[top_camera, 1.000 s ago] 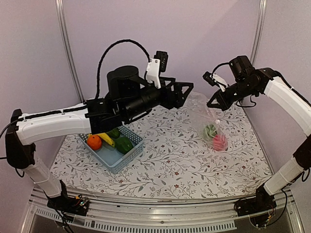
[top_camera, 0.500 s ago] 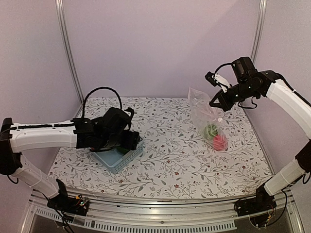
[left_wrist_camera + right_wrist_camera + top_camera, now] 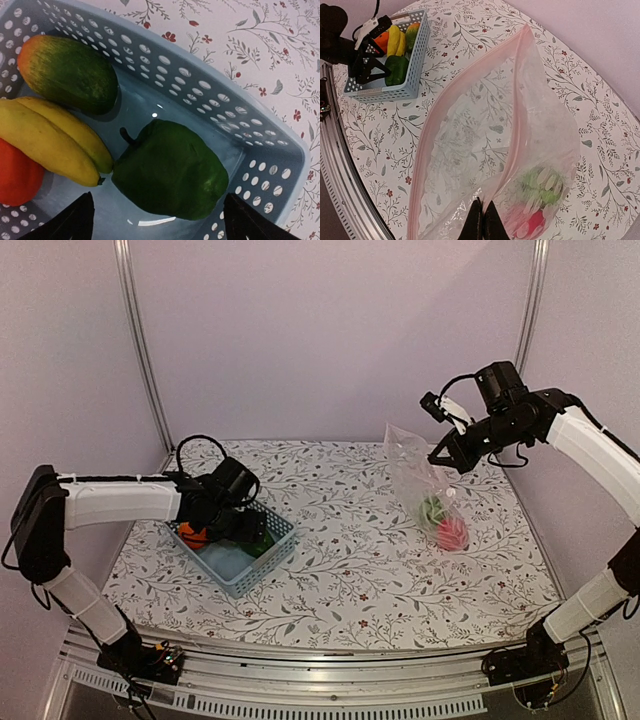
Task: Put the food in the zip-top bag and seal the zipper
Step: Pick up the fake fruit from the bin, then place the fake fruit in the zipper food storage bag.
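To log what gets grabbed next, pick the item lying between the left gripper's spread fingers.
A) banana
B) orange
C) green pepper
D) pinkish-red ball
C: in the left wrist view the green pepper lies in the basket right between the spread fingers of the left gripper, while the banana and orange sit off to one side.

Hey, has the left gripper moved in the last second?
Yes. The left gripper has swung down and to the left, from high above the mid-table to just over the blue basket, jaws open above the green pepper.
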Motion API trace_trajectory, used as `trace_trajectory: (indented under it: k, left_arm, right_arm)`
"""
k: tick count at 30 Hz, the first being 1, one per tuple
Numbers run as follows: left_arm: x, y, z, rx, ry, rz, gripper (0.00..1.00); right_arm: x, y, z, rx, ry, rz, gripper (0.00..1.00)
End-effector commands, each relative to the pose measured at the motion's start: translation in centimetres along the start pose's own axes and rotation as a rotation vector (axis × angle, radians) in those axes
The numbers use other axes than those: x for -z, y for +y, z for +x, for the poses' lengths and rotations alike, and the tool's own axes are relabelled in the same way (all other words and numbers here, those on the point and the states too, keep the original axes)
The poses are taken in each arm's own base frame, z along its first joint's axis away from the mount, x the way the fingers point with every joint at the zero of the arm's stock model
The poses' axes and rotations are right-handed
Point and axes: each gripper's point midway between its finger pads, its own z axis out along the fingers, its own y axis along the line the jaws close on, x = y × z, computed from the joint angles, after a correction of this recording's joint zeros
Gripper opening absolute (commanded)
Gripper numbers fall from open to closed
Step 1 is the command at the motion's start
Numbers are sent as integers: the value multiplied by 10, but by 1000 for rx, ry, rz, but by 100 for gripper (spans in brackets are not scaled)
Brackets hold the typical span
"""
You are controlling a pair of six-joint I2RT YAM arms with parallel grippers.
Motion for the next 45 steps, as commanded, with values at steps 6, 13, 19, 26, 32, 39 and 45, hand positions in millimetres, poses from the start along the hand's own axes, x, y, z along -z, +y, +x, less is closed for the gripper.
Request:
trace_trajectory:
  k: [6, 13, 19, 26, 32, 39, 45]
  left_arm:
    - [-47, -22, -6, 50, 90, 22, 100]
    - [-60, -20, -15, 8, 74, -24, 82]
    - [-37, -18, -27, -35, 61, -22, 61]
    - [50, -34, -74, -41, -148, 85, 55]
    - [142, -85, -114, -171, -511, 317, 54]
    - [245, -182, -120, -331, -907, 669, 48]
    - [274, -251, -113, -455, -1005, 793, 49]
  right_arm:
    - [3, 9, 6, 4, -11, -41, 0]
    - [3, 12, 8, 5, -8, -48, 0]
    - [3, 12, 8, 3, -8, -51, 0]
    - [3, 13, 7, 5, -8, -59, 0]
    - [6, 17, 5, 20, -15, -77, 0]
    - [10, 35, 2, 55, -12, -129, 0]
    - [18, 60, 5, 103, 2, -201, 0]
